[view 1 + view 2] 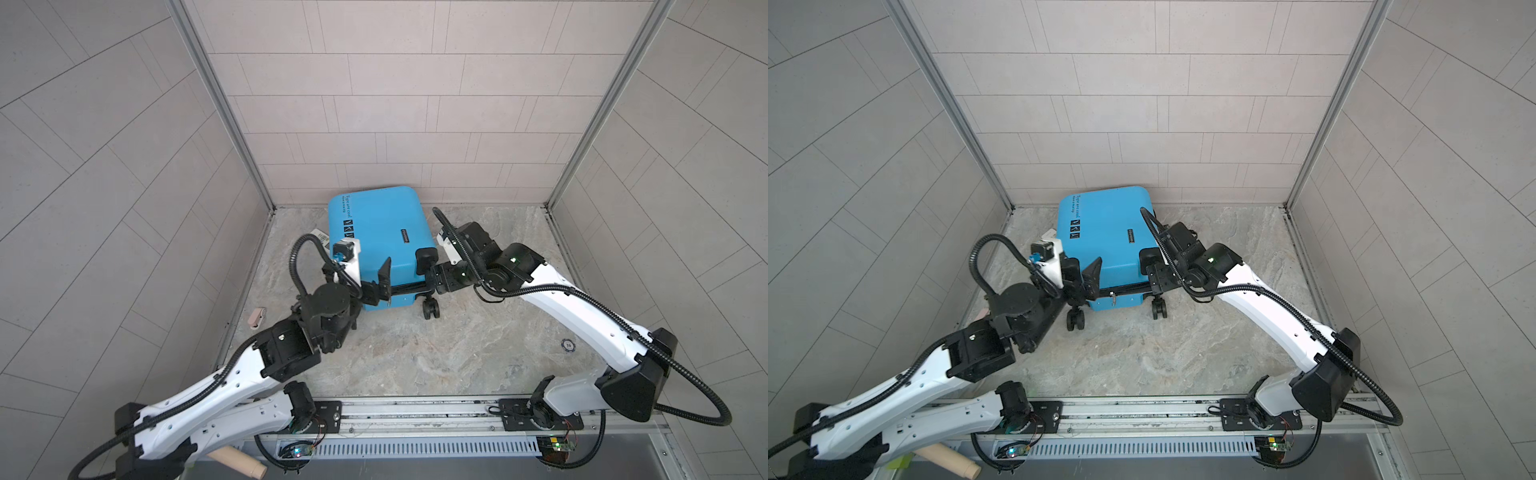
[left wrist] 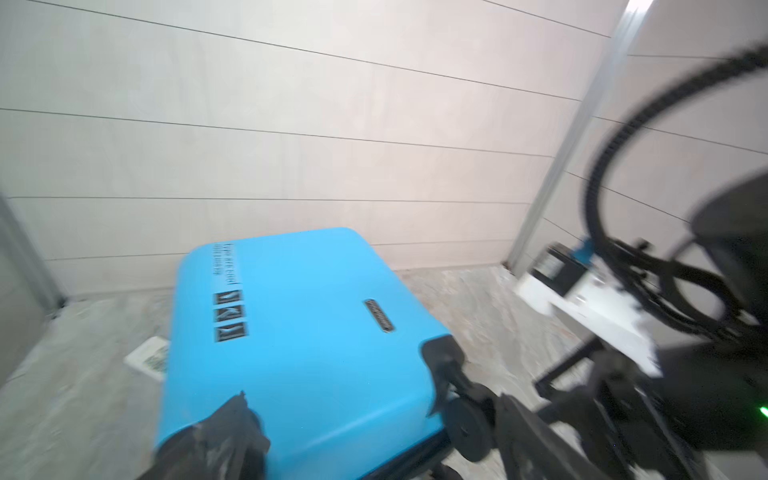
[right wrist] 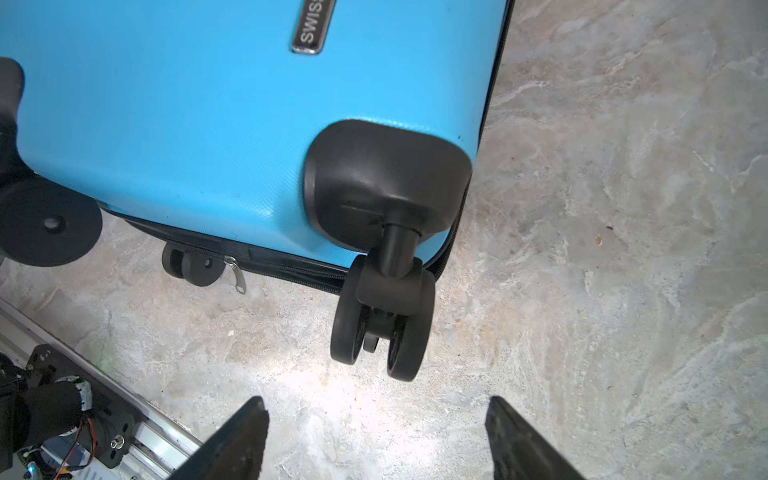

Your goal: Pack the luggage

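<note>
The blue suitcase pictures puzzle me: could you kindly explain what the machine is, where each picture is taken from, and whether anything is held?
These are two white robot arms on a rail, each ending in a two-fingered gripper. Two pictures look down from overhead, nearly alike; the other two come from cameras on the arms' wrists. On the stone-patterned table lies a closed blue suitcase, wheels toward the rail, with a white tag beside it and a small round token off to the right. The left gripper and the right gripper both stand open at the wheel end, holding nothing.
</note>
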{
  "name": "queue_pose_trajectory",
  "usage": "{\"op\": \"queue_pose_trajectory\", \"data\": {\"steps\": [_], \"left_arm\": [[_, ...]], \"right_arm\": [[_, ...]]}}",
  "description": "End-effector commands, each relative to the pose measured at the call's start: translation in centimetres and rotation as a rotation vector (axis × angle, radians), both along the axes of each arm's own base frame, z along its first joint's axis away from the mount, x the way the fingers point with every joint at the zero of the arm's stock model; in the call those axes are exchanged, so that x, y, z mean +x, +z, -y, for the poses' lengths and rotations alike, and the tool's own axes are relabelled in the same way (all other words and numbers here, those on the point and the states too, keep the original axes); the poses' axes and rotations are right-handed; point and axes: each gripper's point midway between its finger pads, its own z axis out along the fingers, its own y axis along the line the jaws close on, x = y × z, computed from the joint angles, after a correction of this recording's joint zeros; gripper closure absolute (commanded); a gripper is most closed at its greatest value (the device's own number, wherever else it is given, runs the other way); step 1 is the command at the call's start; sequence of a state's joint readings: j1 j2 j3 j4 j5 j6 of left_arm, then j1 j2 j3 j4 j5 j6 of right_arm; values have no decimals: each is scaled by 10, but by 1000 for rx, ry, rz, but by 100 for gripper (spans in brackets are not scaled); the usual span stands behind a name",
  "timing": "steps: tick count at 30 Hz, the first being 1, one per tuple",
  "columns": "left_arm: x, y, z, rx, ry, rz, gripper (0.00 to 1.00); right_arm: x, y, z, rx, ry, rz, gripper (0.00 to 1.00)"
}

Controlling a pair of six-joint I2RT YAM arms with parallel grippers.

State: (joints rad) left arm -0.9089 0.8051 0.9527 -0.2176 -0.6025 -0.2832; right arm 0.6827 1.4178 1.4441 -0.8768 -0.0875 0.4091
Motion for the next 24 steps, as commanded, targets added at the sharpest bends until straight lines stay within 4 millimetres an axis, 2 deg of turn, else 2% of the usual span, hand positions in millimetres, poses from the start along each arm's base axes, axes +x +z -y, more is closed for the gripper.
{"op": "queue_pose_trajectory", "data": {"steps": [1, 6, 12, 16, 24], "left_arm": [[7, -51, -54, 16, 145, -226, 3], [32, -77, -96, -167, 229, -345, 3], [72, -100, -110, -355, 228, -371, 2], [104, -124, -105, -419, 185, -395, 2], [153, -138, -71, -450, 19, -407, 4]], "right_arm": [[3, -12, -8, -23, 62, -23, 16], [14, -33, -20, -88, 96, -104, 16], [25, -53, -30, -122, 99, -152, 19], [29, -58, -31, -121, 85, -157, 25], [25, -66, -30, -92, 58, -172, 49]]}}
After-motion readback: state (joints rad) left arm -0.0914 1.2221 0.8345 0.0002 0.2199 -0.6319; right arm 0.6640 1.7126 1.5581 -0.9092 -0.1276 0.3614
